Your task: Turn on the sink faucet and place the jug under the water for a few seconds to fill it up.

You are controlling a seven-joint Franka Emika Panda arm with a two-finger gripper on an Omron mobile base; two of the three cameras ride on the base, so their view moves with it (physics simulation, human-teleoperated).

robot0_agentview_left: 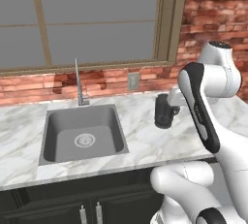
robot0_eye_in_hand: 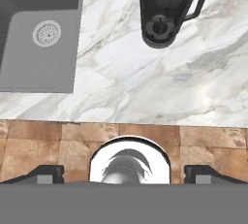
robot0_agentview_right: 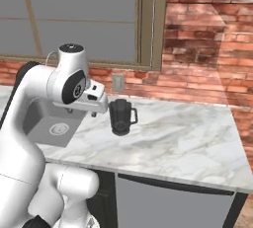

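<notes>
we read the dark charcoal ribbed jug with a side handle [robot0_agentview_left: 164, 111] as parked: it stands upright on the white-and-grey marbled tabletop [robot0_agentview_left: 145, 140], centre-right in the left base view, well apart from the square grey recessed sink [robot0_agentview_left: 82, 132] at centre-left. likely a start spot, beside the basin and inside arm reach. nothing touches it. in the right base view the jug [robot0_agentview_right: 121, 117] is at frame centre, handle pointing to frame right, with the sink [robot0_agentview_right: 42, 123] partly hidden behind the white arm at the left.

the thin silver gooseneck faucet [robot0_agentview_left: 78, 83] rises from the back rim of the sink, spout over the basin. no stream visible, so our judgement: tap not yet on, jug not yet under it.

gripper [robot0_eye_in_hand: 124, 173]: fingertips sit at the far left and far right of the bottom edge in the hand view, spread wide, nothing between them. the hand looks straight down from high up; the jug [robot0_eye_in_hand: 164, 12] shows in the upper right with its side toward the camera, the sink [robot0_eye_in_hand: 38, 34] and its round silver drain [robot0_eye_in_hand: 47, 33] in the upper left. we judge the gripper is over neither, so it's free for either the lever or the jug.

grey wall outlet [robot0_agentview_left: 133, 80] on the red brick wall [robot0_agentview_left: 208, 9], above the tabletop between sink and jug.

labels: no brand, text or marking readable on jug or faucet.
</notes>
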